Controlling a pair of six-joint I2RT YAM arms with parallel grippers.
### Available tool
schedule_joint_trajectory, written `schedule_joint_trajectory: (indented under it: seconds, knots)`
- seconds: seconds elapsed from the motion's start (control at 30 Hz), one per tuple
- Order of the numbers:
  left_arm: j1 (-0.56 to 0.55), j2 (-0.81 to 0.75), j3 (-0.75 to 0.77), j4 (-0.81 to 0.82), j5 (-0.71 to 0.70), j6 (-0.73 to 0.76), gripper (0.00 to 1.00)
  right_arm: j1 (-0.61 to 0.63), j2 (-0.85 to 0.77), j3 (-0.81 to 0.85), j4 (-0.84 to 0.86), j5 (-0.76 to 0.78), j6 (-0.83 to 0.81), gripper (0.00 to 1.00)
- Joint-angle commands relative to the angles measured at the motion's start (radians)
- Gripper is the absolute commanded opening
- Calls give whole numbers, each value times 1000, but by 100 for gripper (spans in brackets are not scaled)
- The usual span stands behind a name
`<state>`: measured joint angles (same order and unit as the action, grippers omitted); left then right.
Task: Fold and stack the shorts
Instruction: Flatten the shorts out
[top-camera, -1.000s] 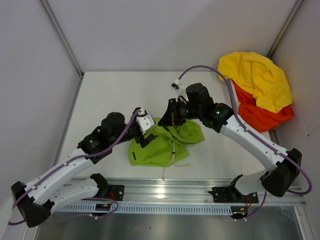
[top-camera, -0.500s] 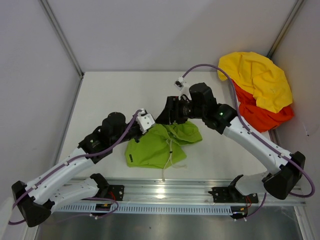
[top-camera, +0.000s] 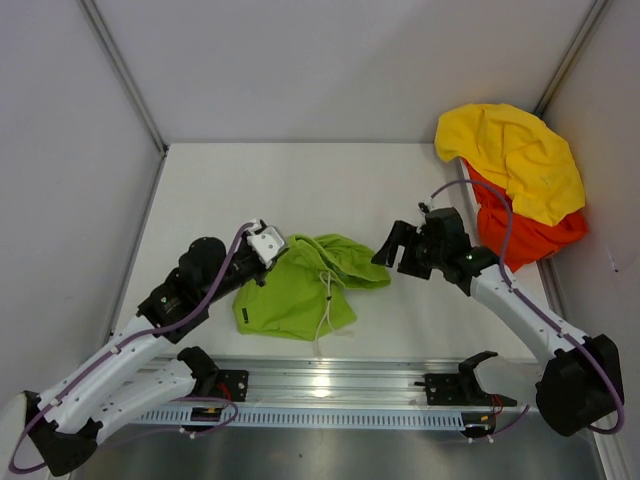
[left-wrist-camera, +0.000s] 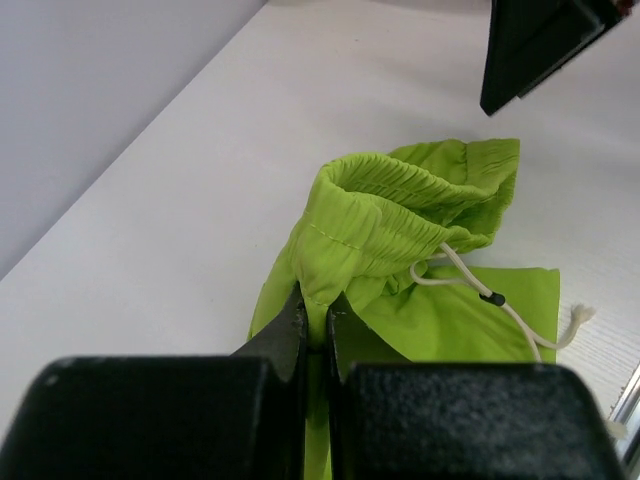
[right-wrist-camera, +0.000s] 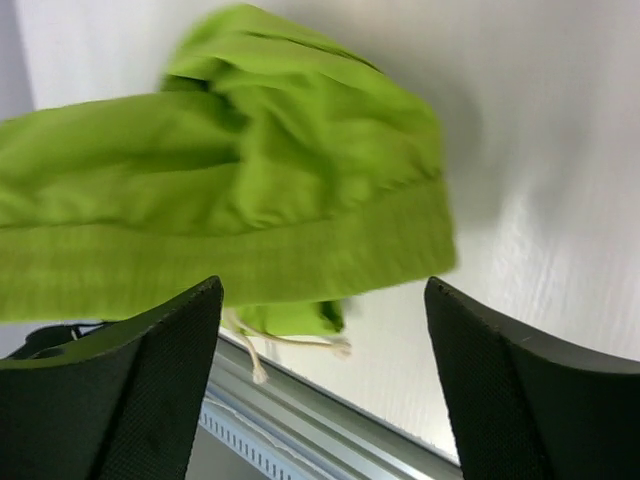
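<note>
The lime-green shorts (top-camera: 300, 292) hang bunched from the left tool over the bench (top-camera: 250, 190) between the arms, their long axis running left to right. The left tool (left-wrist-camera: 315, 322) is pressed together, pinching their left edge. The right tool (top-camera: 393, 250), spread and empty, hangs just beside their right end.

Bright, even light is given from overhead. In the top view, glare is seen on the metal rail (top-camera: 320, 388) at 6 o'clock, and only soft shadows are cast on the table (top-camera: 250, 180). In the right wrist view the lime-green shorts (right-wrist-camera: 250, 190) are smeared by motion blur. The left wrist view is rendered sharp.
</note>
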<state>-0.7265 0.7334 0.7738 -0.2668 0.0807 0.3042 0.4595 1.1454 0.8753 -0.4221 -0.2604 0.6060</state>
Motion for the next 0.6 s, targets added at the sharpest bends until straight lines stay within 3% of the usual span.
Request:
schedule_joint_trajectory:
  seconds: [0.0, 0.2, 0.33, 0.57]
  knots:
    - [6, -40, -8, 95, -19, -17, 0, -44, -10, -81, 117, -34, 87, 85]
    - [6, -35, -4, 80, -35, -16, 0, -140, 25, -225, 252, -131, 239, 90]
    - [6, -46, -14, 84, -52, -16, 0, -150, 25, -289, 296, -112, 325, 91]
    - [6, -51, -16, 81, -48, -16, 0, -170, -4, -467, 568, -155, 544, 92]
